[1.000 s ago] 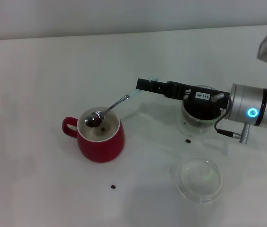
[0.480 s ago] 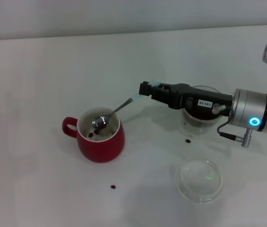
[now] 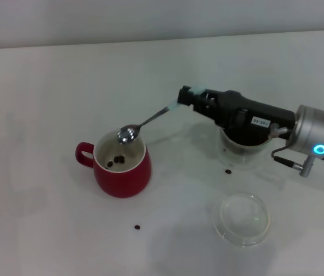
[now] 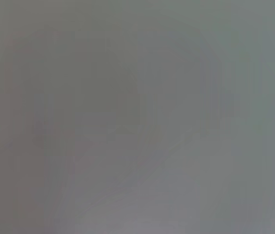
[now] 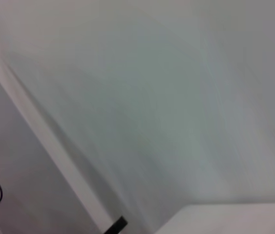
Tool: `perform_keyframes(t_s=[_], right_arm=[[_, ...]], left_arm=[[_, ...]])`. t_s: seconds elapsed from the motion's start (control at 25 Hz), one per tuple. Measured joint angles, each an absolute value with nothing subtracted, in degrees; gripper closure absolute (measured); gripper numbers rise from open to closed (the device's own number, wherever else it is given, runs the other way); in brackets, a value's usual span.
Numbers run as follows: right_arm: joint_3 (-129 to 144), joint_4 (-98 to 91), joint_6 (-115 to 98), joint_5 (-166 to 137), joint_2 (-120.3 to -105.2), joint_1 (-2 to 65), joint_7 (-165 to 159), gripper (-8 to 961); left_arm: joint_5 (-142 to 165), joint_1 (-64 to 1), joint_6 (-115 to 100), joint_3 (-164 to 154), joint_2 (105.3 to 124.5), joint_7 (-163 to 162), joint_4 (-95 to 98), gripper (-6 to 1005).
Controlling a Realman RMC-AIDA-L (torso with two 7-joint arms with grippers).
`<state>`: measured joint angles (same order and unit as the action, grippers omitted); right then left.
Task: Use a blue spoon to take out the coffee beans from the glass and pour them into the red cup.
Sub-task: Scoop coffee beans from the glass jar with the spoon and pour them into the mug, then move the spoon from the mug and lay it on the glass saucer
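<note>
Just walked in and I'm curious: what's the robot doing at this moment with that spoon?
Right gripper shut on blue spoon, bowl above red cup. Coffee beans in cup. Glass under the arm. Two stray beans on table. Left gripper unseen.

On the desk (image 3: 47, 86), the red cup (image 3: 122, 169) stands toward the left, a few coffee beans (image 3: 116, 161) lying inside it. The blue spoon (image 3: 147, 123) slants above the cup's far rim, bowl over the opening, handle running up and right into the right gripper (image 3: 188, 98). Behind that arm, farther right, sits the glass (image 3: 241, 150). A shallow dish (image 3: 242, 218) lies nearer, in front of the glass. Two stray beans lie on the desk: one (image 3: 137, 227) before the cup, one (image 3: 228, 171) beside the glass.
</note>
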<state>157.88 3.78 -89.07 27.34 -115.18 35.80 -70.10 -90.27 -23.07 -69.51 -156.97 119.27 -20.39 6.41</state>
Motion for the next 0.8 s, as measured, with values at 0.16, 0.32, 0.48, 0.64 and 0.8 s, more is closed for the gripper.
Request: perform_keyframes(t_s=[0.16, 0.32, 0.48, 0.64, 0.8], right_arm=[[154.97, 4.19, -91.31, 27.54, -114.84, 34.13, -70.2, 805], [150.78, 4.36, -94.74, 27.62, -113.99, 31.06, -70.52, 805], [145.79, 4.46, -98.43, 27.6, -113.24, 26.45, -70.66, 806], [141.06, 4.45, -101.47, 27.63, -112.56, 21.15, -71.52, 805], [140.61, 4.68, -105.28, 27.58, -111.57, 16.64, -73.74, 805]], left_arm=[[-90.27, -23.09, -69.51, -156.97, 119.27, -20.39, 6.42, 225], [-90.2, -23.12, -69.52, -156.98, 119.22, -20.39, 6.56, 225], [-90.19, -23.2, -69.52, -156.97, 119.19, -20.39, 6.58, 225], [-89.99, -23.35, -69.52, -156.97, 119.18, -20.43, 6.59, 224], [-89.93, -23.7, -69.52, -157.04, 119.18, -20.5, 6.47, 224]])
